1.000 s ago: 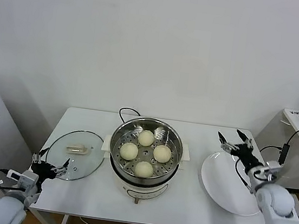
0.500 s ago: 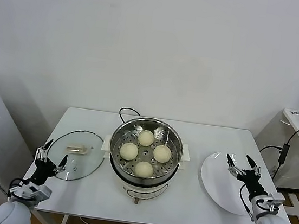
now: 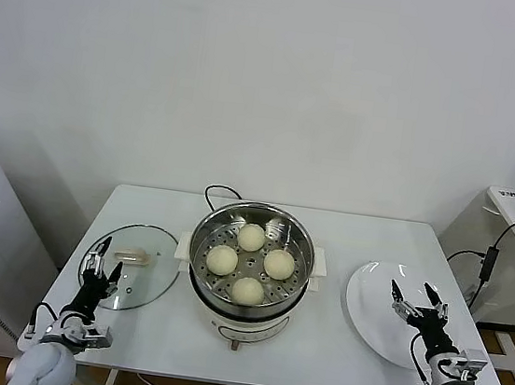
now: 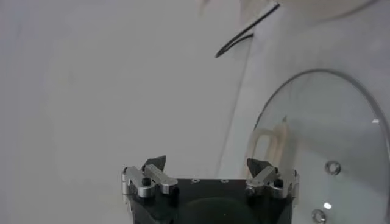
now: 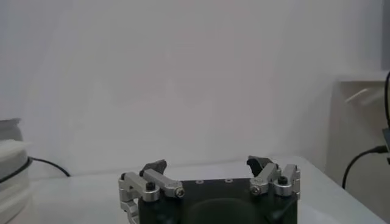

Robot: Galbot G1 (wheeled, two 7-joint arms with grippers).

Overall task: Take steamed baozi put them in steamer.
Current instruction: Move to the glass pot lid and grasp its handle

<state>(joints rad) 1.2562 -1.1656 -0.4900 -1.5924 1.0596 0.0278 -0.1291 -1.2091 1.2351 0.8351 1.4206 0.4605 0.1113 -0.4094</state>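
Here we see the steamer (image 3: 250, 259) at the middle of the white tabletop (image 3: 332, 352), its shiny pot sitting on a white base with a black cord (image 3: 220, 191) trailing off behind it. All four steamed baozi (image 3: 247, 290) lie inside on the perforated tray, spaced apart in a diamond: one toward the back, one toward the front, one to each side.

On the robot's left of the steamer we find the glass lid (image 3: 135, 267) lying flat, its pale handle (image 3: 132, 255) on top. The left gripper (image 3: 98, 267) stands at the lid's near outer edge, fingers (image 3: 105, 248) spread wide and pointing forward, with nothing between them. From the left wrist view the same fingers (image 4: 155, 163) frame only the lid (image 4: 329, 146) and the wall.

On the other side a white plate (image 3: 375, 310) rests on the tabletop. The right gripper (image 3: 418, 297) is over the plate's near outer part, its fingers (image 3: 396, 291) equally wide apart and holding nothing; it does not touch the plate.
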